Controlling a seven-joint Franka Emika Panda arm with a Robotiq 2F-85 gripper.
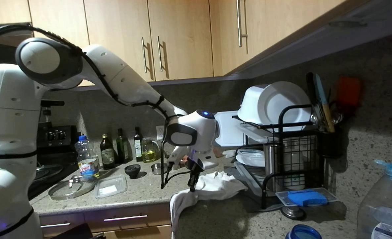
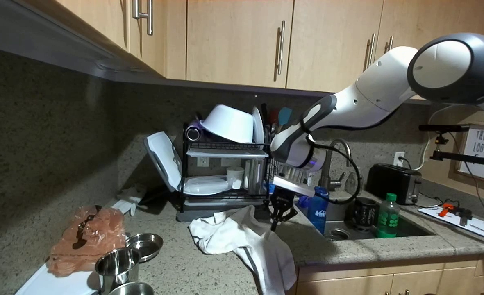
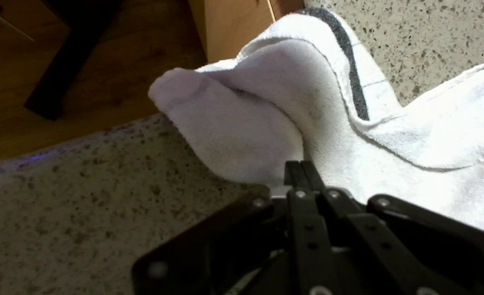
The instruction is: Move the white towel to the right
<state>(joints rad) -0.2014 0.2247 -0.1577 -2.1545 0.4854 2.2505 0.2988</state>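
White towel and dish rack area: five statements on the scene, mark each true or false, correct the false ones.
1. The white towel hangs partly over the edge of the counter. True.
2. A dark stripe runs across part of the white towel. True.
3. The jaws stand wide open. False: the gripper is shut; whether it pinches the white towel, I can't tell.
4. The blue sponge lies on the white towel. False: the blue sponge lies on a clear tray by the dish rack.
5. A white bowl sits on the top tier of the dish rack. True.
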